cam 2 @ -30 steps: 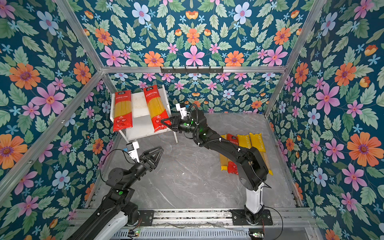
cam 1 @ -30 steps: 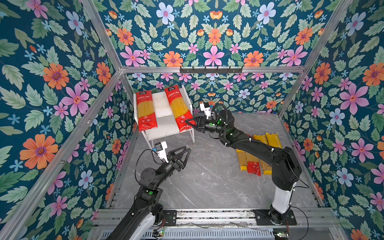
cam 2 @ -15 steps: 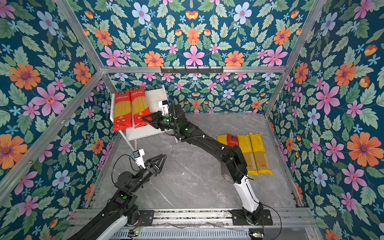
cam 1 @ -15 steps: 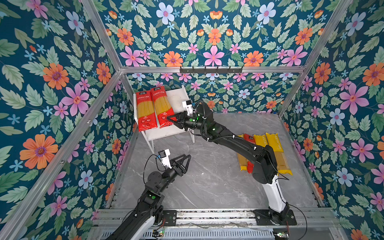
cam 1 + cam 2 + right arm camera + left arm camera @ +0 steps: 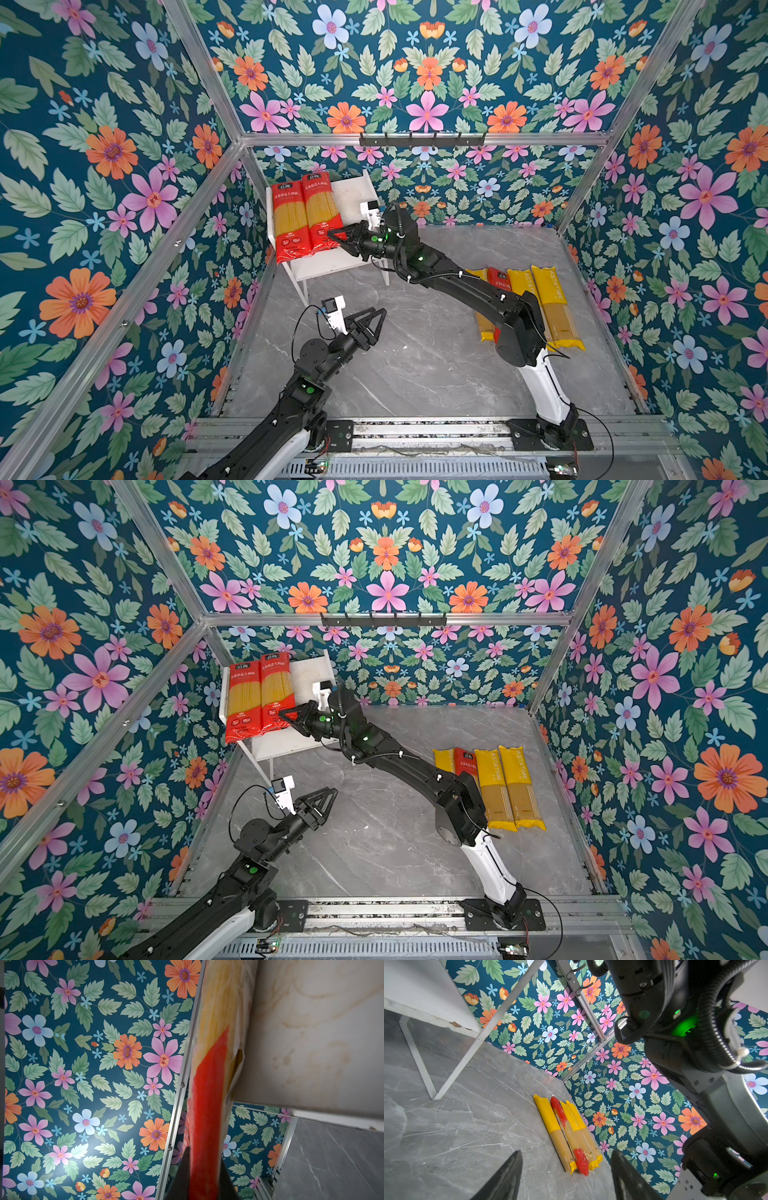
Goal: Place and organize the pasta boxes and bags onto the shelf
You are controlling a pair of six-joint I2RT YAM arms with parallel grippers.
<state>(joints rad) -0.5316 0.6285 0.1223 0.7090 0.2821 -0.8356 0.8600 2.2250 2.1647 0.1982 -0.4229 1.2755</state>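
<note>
While my right pincer (image 5: 333, 240) is clenched on the lower red end of a red-ended spaghetti bag (image 5: 321, 216), that bag lies on the top board of the shelf (image 5: 354, 194), upper left of centre in both top views. It touches a second red-ended bag (image 5: 288, 226) on its left. In the right wrist view, red film sits between my fingers (image 5: 182, 1176). My left pincer (image 5: 375, 323) hangs released over the table (image 5: 415, 365), lower left of centre, holding nothing. A row of four bags (image 5: 555, 307) lies side by side on the table at right: three yellow-ended, one red-ended, partly hidden by my right arm.
</note>
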